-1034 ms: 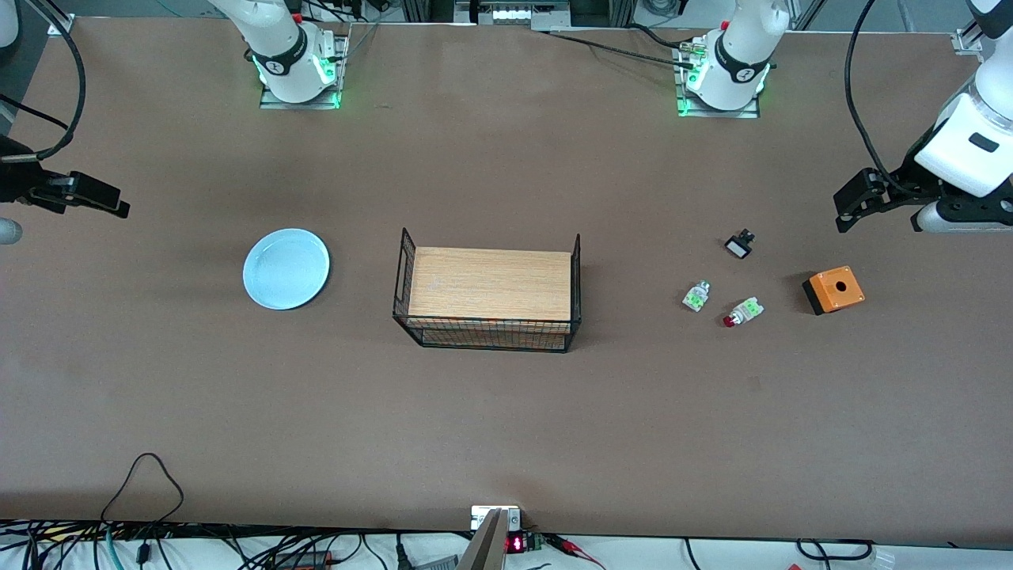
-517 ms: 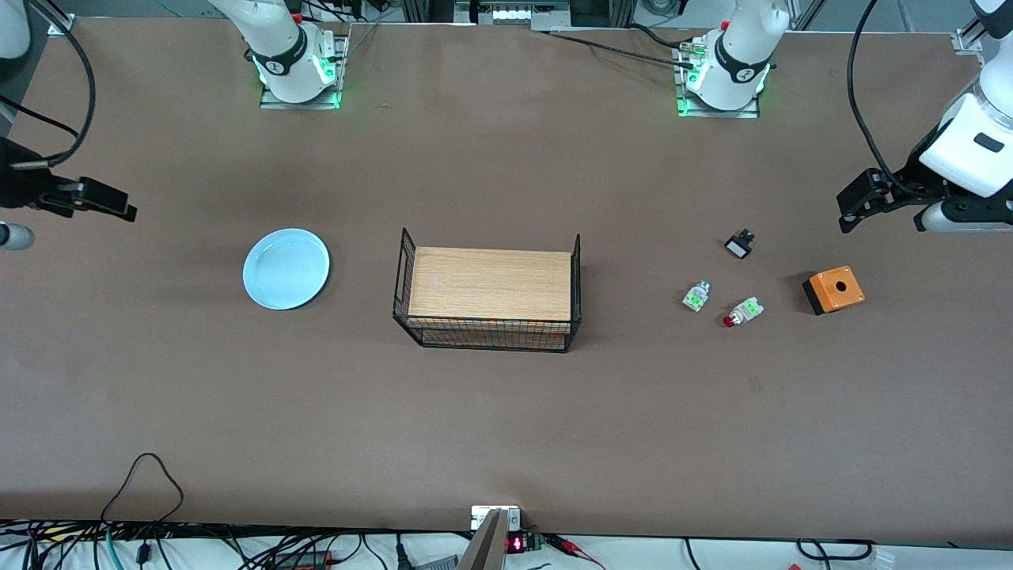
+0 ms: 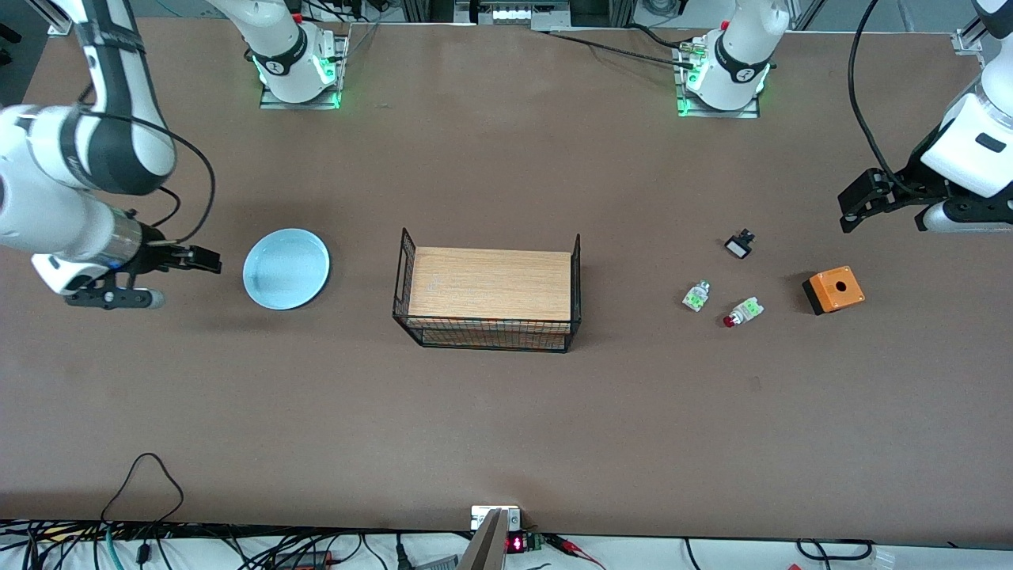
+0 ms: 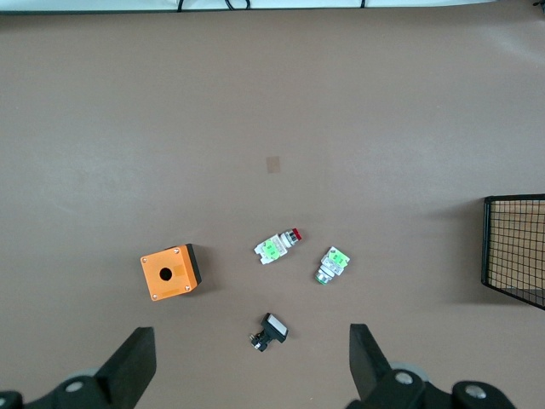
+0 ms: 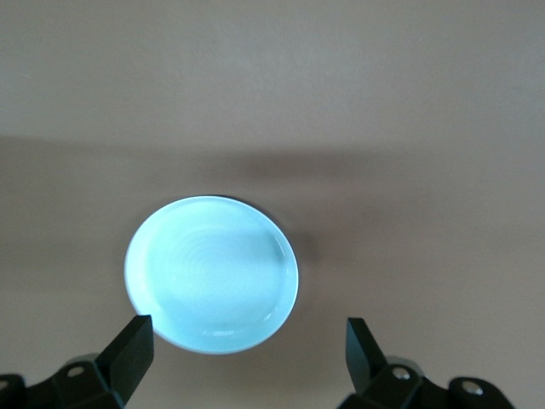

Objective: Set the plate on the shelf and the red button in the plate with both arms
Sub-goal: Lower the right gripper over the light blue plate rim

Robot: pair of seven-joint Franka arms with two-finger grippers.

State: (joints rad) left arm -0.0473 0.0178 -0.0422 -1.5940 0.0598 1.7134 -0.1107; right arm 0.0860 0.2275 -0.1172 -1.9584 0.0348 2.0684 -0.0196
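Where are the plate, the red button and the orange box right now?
plate (image 3: 286, 268): front view, middle of its pale-blue dish.
red button (image 3: 741, 313): front view, whitish body just by the red cap.
orange box (image 4: 169, 273): left wrist view, orange top face beside its hole.

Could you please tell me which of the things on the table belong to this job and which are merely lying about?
Job:
plate, by the open right gripper
red button, near the open left gripper
wire rack with its wooden board, perhaps the goal

Lying about:
green button
orange box
black part
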